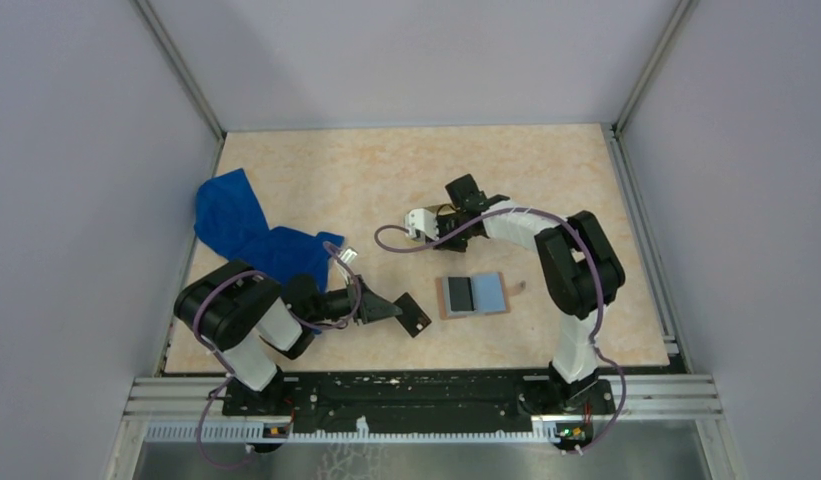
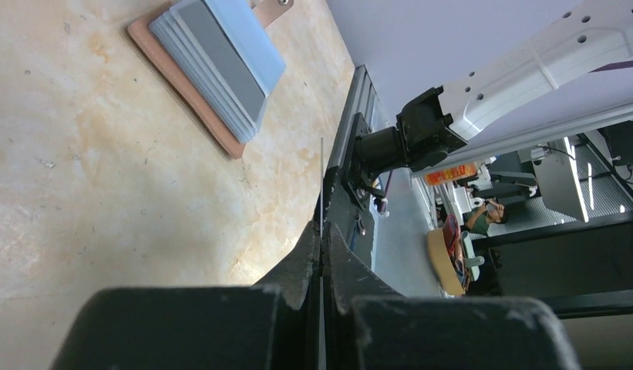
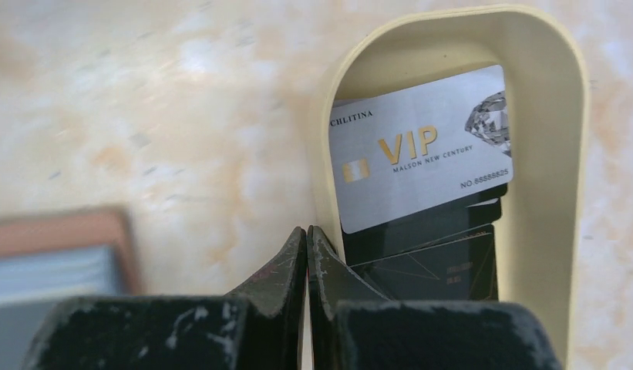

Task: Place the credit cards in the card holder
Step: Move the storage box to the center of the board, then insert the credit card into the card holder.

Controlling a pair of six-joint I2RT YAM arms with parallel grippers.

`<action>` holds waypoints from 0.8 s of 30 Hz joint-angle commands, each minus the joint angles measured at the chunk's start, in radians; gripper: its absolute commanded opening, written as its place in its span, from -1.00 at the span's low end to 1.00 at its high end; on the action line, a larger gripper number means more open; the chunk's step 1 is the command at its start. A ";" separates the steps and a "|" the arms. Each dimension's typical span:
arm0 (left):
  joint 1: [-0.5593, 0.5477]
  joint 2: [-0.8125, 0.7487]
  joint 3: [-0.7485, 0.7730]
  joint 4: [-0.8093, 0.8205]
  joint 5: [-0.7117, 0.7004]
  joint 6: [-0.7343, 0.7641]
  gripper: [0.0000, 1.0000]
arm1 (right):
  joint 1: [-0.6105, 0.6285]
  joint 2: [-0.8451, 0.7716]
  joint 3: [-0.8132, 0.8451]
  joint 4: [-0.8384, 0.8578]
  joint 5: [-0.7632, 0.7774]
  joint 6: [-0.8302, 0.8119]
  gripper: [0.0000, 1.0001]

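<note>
Left gripper (image 2: pixel 321 245) clamped on black card (image 1: pixel 416 314), lower centre. Holder (image 1: pixel 473 296) flat on bench (image 1: pixel 336 180), just right of it. Risk: the thin card skews, misses the slot and shoves the unpinned holder. Right gripper (image 3: pixel 307 240) together, empty, by tray (image 3: pixel 563 154) holding silver card (image 3: pixel 421 169).

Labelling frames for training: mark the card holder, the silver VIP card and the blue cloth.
card holder (image 1: pixel 489 293), top external view, light-blue inner face.
silver VIP card (image 3: pixel 421 158), right wrist view, printed face centre.
blue cloth (image 1: pixel 251 235), top external view, its middle.
</note>
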 commanded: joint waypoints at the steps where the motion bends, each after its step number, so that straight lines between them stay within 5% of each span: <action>1: -0.023 0.003 0.035 0.249 -0.032 0.002 -1.00 | 0.006 0.049 0.121 0.208 0.055 0.178 -1.00; 5: -0.033 0.029 0.084 0.250 -0.043 -0.003 -1.00 | -0.007 0.026 0.178 0.054 -0.030 0.171 -1.00; 9: -0.034 0.077 0.163 0.231 -0.034 -0.015 -1.00 | -0.076 -0.171 0.096 -0.117 -0.226 0.205 -0.94; 11: -0.034 0.113 0.212 0.218 -0.020 -0.038 -1.00 | -0.136 -0.290 0.016 -0.155 -0.290 0.257 -0.71; 18: -0.057 0.182 0.373 -0.029 -0.054 -0.037 -1.00 | -0.280 -0.589 -0.198 -0.270 -0.121 0.300 -0.30; 24: -0.118 0.219 0.499 -0.259 -0.092 -0.034 -1.00 | -0.387 -0.573 -0.277 -0.246 -0.109 0.371 -0.14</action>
